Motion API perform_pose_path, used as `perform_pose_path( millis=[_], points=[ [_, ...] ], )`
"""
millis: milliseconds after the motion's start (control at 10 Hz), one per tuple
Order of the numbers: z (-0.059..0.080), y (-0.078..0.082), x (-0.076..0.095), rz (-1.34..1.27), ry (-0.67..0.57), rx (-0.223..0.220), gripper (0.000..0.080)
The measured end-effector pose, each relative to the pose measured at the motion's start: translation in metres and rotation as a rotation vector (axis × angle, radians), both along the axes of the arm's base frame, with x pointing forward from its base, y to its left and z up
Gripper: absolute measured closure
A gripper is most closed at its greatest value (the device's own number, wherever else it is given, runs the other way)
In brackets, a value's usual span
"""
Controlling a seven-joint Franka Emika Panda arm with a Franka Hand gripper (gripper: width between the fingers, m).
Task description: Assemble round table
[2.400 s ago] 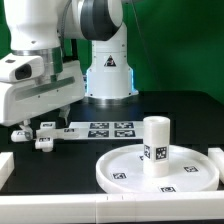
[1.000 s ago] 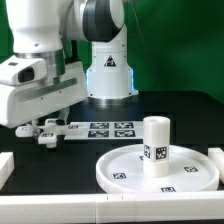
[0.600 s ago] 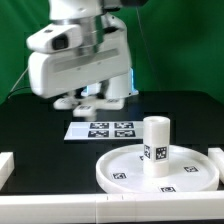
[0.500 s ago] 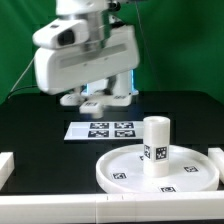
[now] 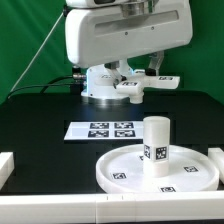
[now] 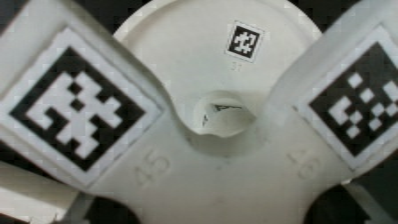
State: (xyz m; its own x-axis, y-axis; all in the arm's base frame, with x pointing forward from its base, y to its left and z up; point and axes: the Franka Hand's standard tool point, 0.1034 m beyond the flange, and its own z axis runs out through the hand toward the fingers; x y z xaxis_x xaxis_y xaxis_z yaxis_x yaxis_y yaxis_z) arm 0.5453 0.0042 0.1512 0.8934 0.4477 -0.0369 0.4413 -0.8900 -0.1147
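My gripper is shut on the small white cross-bar foot and holds it high in the air, above and toward the exterior view's left of the leg. The short thick white cylinder leg stands upright on the large rimmed round disc at the front right of the table. In the wrist view the foot fills the picture, with two big tags on its arms and a notch between them where the leg shows. It hides my fingertips. A round white part with a tag shows behind it.
The marker board lies flat on the black table to the exterior view's left of the disc. White corner brackets sit at the left edge, along the front and at the right. The robot base stands behind.
My gripper has lifted the cross-bar foot off the table beside the marker board and carried it up and toward the exterior view's right. The disc and leg have not moved.
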Motion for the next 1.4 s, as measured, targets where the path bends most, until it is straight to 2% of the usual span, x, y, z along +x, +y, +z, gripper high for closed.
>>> perform_pose_path(
  millis=[300, 400, 500, 600, 1400],
  points=[
    [-0.001, 0.001, 0.0, 0.002, 0.002, 0.0, 0.0354],
    [0.0, 0.012, 0.001, 0.014, 0.0, 0.003, 0.0354],
    [0.003, 0.03, 0.011, 0.03, -0.009, 0.009, 0.0354],
    [0.002, 0.038, 0.018, 0.042, -0.015, 0.013, 0.0354],
    [-0.022, 0.03, 0.016, 0.049, -0.018, 0.008, 0.0354]
  ],
)
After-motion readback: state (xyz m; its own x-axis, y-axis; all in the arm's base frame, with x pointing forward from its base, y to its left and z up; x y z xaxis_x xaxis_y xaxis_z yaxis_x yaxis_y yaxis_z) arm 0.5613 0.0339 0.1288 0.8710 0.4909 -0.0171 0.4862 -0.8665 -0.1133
